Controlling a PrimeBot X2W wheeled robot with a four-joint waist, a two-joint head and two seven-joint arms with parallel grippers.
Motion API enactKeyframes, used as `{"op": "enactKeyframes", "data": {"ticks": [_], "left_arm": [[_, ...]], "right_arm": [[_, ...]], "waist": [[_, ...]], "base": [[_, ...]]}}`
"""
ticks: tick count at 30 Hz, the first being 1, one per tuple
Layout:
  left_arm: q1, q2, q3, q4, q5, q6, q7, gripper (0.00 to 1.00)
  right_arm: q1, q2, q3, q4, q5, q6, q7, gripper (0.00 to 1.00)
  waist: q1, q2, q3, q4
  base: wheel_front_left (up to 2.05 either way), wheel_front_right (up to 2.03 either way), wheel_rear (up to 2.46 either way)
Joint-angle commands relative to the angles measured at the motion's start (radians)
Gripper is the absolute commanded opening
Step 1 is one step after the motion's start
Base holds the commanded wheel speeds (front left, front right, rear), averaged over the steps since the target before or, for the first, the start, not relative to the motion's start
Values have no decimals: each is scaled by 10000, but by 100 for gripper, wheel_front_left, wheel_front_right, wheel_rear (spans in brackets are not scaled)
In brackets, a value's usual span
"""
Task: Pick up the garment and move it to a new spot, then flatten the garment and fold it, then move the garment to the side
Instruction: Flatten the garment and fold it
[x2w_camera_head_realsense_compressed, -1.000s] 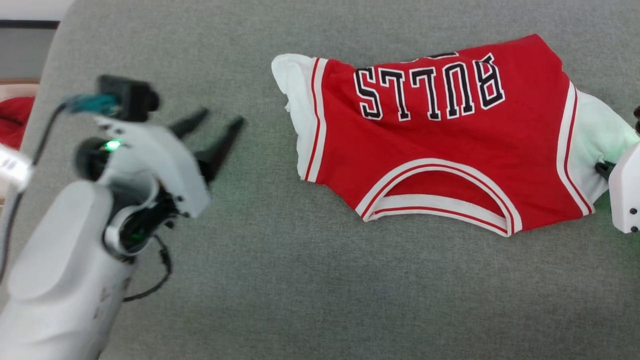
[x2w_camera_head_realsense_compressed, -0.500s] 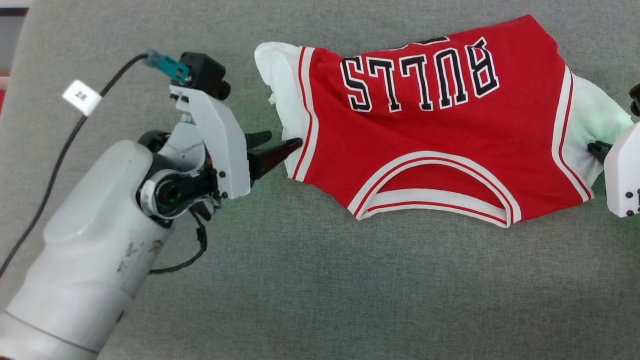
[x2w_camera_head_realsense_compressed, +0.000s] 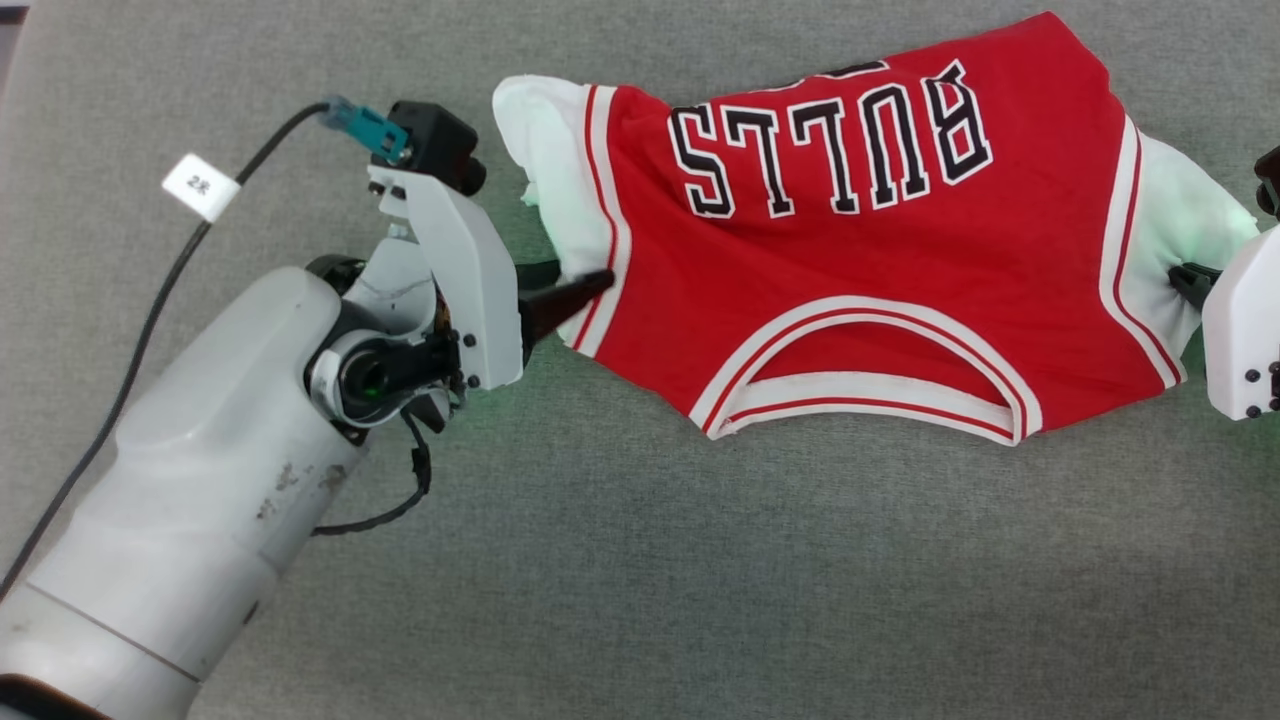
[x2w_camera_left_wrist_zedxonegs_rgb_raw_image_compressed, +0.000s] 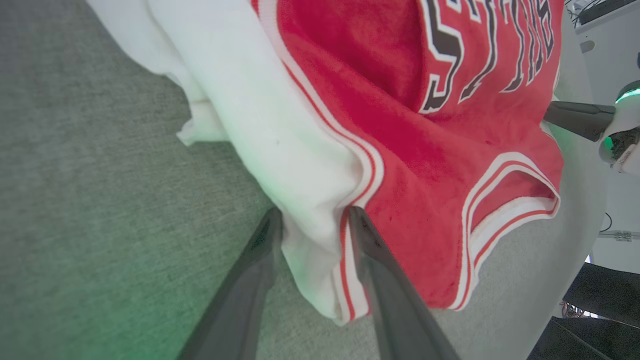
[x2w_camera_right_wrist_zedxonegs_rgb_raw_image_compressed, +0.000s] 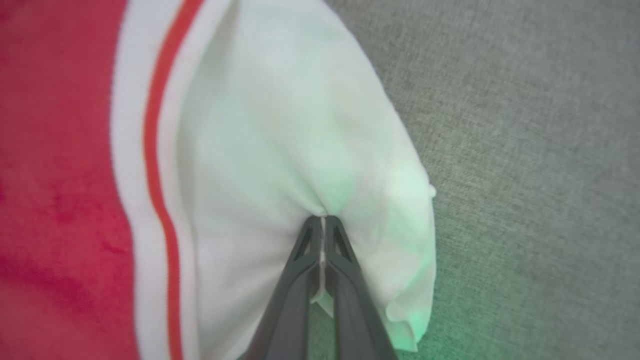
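The garment (x2w_camera_head_realsense_compressed: 850, 270), a red jersey with black "BULLS" lettering and white sleeves, lies spread on the grey surface (x2w_camera_head_realsense_compressed: 640, 560), its neckline toward me. My left gripper (x2w_camera_head_realsense_compressed: 580, 277) is at its left sleeve. The left wrist view has the jaws apart, one finger on each side of the white sleeve's striped edge (x2w_camera_left_wrist_zedxonegs_rgb_raw_image_compressed: 314, 217). My right gripper (x2w_camera_head_realsense_compressed: 1185, 280) is at the right sleeve. In the right wrist view its fingers (x2w_camera_right_wrist_zedxonegs_rgb_raw_image_compressed: 322, 218) are pinched together on a bunched fold of white sleeve cloth (x2w_camera_right_wrist_zedxonegs_rgb_raw_image_compressed: 300, 125).
A black cable with a white tag (x2w_camera_head_realsense_compressed: 200, 185) trails from my left wrist across the grey surface. Open grey cloth stretches in front of the jersey. Past the surface's far edge, the left wrist view has white equipment (x2w_camera_left_wrist_zedxonegs_rgb_raw_image_compressed: 605, 35).
My left arm swung right from open surface to the left sleeve, and its fingers now straddle the sleeve edge. The head camera shifted a little. The right gripper kept its grip.
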Motion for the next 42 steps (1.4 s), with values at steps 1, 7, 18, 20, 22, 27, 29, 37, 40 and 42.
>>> {"op": "enactKeyframes", "data": {"ticks": [1, 7, 18, 20, 22, 27, 29, 37, 40, 42], "left_arm": [[-2, -18, -100, 61, -201, -42, -87, 0], [-227, 459, -303, -182, -726, -42, -440, 0], [-345, 1323, 146, -1235, -1570, -36, -1876, 0], [-554, 1449, 426, -1323, -1576, -35, -2388, 0], [-762, 1416, 643, -1332, -1674, -35, -2756, 0], [-1859, 1040, 1167, -276, -1649, -33, -3495, 0], [-2565, 777, 1315, 391, -1469, -33, -3789, 0], [-6010, 12, 2125, 3415, -687, 386, -5684, 0], [-7290, -133, 2353, 4171, -422, 308, -6533, 0], [-7914, -290, 2529, 4531, -387, 221, -7153, 0]], "right_arm": [[532, 272, 366, 788, -105, -102, 85, 0], [546, 306, 313, 829, -15, -99, -205, 0], [-48, 447, -1338, 140, 653, -67, -1754, 0], [-327, 495, -1750, -20, 586, -67, -2077, 0], [-680, 633, -2084, -10, 479, -67, -2302, 0], [-2295, 1443, -3112, 373, 649, -67, -2805, 0], [-3130, 1818, -3521, 662, 565, -67, -3069, 0], [-7163, 3174, -5663, 2570, -473, -74, -4978, 0], [-8605, 3508, -6334, 3238, -806, -76, -5836, 0], [-9387, 3619, -6675, 3630, -1043, -77, -6459, 0]], "waist": [[0, -1, -15, -26], [0, -1, -252, -146], [0, -1, -820, -452], [0, -1, -804, -547], [0, -1, -780, -621], [0, -1, -533, -702], [0, -1, -339, -727], [0, -1, 603, -993], [0, -1, 772, -1080], [0, -1, 770, -1117]], "base": [[0, 0, 0], [0, 0, 0], [0, 0, 0], [0, 0, 0], [0, 0, 0], [0, 0, 0], [0, 0, 0], [0, 0, 0], [0, 0, 0], [0, 0, 0]]}}
